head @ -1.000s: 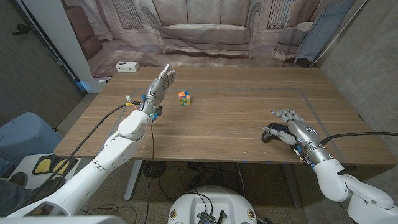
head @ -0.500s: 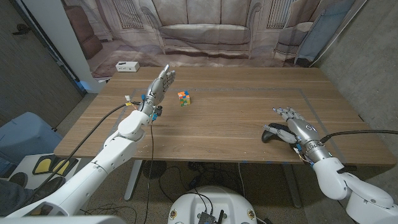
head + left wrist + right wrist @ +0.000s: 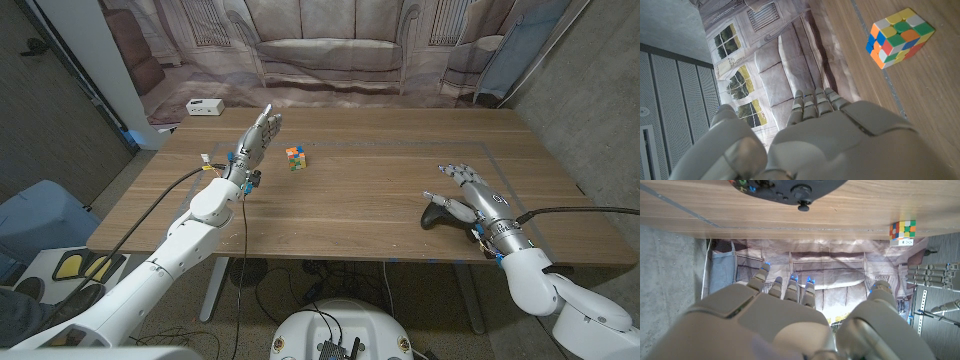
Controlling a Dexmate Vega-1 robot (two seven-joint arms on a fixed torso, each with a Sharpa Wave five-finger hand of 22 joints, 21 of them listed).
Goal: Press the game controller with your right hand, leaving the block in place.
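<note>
**Right hand over the controller**

Your right hand (image 3: 472,194) hangs with fingers spread, holding nothing, just above the black game controller (image 3: 437,213) near the table's (image 3: 380,190) front right edge. Your left hand (image 3: 260,132) stands raised, fingers together and empty, beside the coloured block (image 3: 294,157), not touching it

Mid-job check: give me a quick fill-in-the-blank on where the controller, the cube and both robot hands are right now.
1. The black game controller lies on the table beside the ____ robot hand.
2. The left robot hand is raised with its fingers straight, holding ____.
3. The multicoloured cube stands nearer the ____ robot hand.

Missing words: right; nothing; left
</note>
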